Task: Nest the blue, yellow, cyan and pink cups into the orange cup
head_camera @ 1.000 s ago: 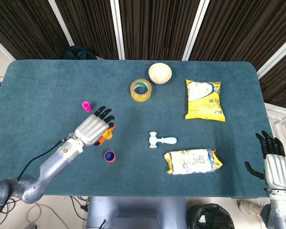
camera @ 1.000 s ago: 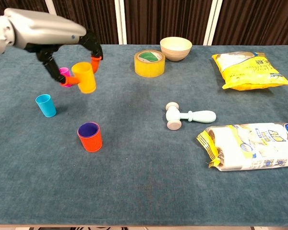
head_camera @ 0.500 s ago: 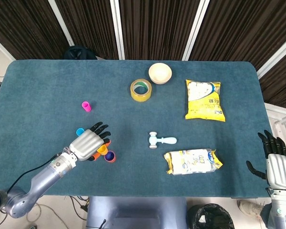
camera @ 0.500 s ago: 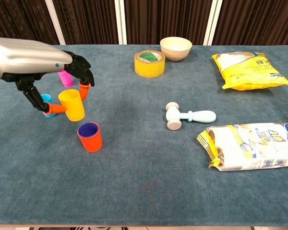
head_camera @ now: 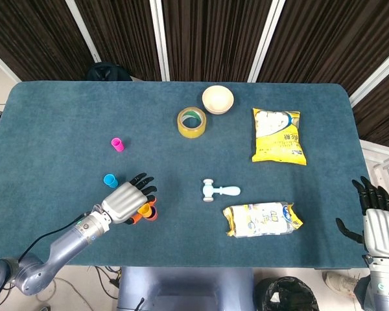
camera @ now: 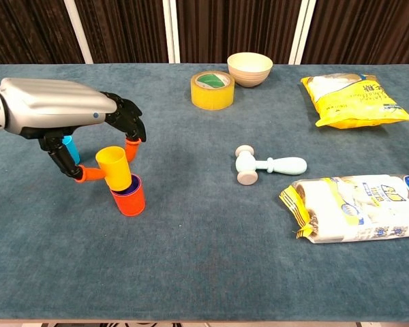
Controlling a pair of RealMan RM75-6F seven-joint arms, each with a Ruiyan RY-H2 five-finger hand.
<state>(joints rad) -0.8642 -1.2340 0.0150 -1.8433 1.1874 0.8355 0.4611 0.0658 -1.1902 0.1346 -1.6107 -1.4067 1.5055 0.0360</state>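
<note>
Your left hand [camera: 68, 119] pinches the yellow cup [camera: 114, 167], tilted, its base at the orange cup [camera: 129, 199] rim. Straighten it, lower, release. Right hand [head_camera: 378, 228] idle, fingers spread, holding nothing.

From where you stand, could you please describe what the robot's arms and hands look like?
The left hand has a smooth silver-grey shell over its back, black fingers and orange fingertip pads. Its arm is rounded silver-grey metal with a thin black cable running alongside. The right hand shows the same silver shell and black fingers.

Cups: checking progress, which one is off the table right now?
The yellow cup, pinched by the left hand over the orange cup; the others stand on the table.
</note>
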